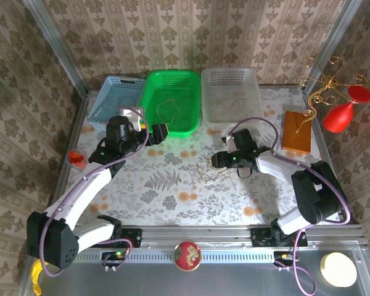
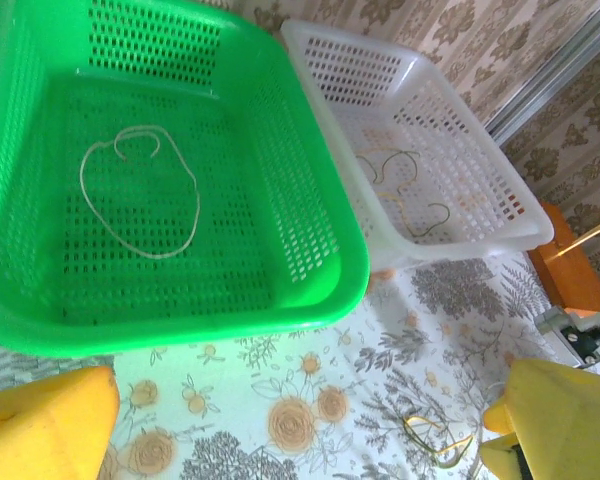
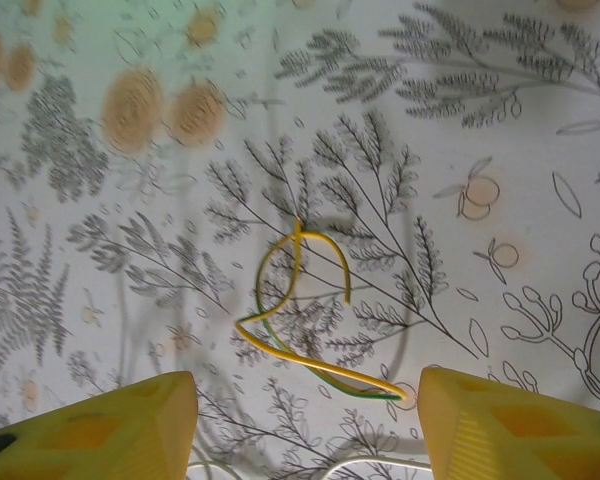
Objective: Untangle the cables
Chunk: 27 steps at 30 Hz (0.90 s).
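A yellow-green cable (image 3: pixel 298 318) lies curled on the flowered tablecloth, with a whitish cable (image 3: pixel 380 463) just below it. My right gripper (image 3: pixel 305 400) hovers over them, open, a finger (image 3: pixel 520 425) on each side, the yellow cable's end close to the right one. From above, this loose tangle (image 1: pixel 205 175) sits just left of the right gripper (image 1: pixel 217 161). My left gripper (image 1: pixel 157 131) is open and holds nothing in front of the green basket (image 2: pixel 310 300), which holds a whitish cable loop (image 2: pixel 140 190). The white basket (image 2: pixel 500 235) holds tan cables (image 2: pixel 410 200).
A blue basket (image 1: pixel 117 98) stands left of the green one. A wooden block (image 1: pixel 297 131), a red vase (image 1: pixel 345 111) and a gold wire stand (image 1: pixel 324 77) are at the back right. A small red object (image 1: pixel 77 158) lies at the left edge.
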Available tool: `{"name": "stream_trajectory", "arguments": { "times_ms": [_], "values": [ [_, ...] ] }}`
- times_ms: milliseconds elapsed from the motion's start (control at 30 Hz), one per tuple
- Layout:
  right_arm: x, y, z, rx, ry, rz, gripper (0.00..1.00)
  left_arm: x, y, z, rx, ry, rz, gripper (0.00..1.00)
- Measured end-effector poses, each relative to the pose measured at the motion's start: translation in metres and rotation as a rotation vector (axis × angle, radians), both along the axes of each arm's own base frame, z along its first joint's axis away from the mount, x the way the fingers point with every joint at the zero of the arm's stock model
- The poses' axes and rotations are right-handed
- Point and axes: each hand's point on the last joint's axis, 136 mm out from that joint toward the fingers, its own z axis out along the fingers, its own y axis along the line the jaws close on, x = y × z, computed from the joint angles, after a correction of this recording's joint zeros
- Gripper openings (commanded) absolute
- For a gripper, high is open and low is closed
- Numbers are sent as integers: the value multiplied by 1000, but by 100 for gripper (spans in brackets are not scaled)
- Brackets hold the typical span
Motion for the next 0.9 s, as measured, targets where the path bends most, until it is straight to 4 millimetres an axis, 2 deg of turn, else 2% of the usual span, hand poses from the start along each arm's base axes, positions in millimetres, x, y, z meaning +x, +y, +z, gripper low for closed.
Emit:
{"name": "stream_trajectory", "arguments": {
  "times_ms": [333,600,700,833,900],
  "values": [
    [2,-1,-10,-20,3,3,61,-4,1,-12,-24,47,16,100],
    [1,-4,-24,-43,25,-5,56,-4,2,-13,-28,52,19,100],
    [3,-3,-28,-42,24,-6,46,-4,2,-13,-29,52,19,100],
    [7,-2,-35,-40,35,-10,18,-4,1,-13,-29,51,19,100],
    [9,2,-33,-28,33,-3,8,-4,1,-12,-30,49,19,100]
  ]
}}
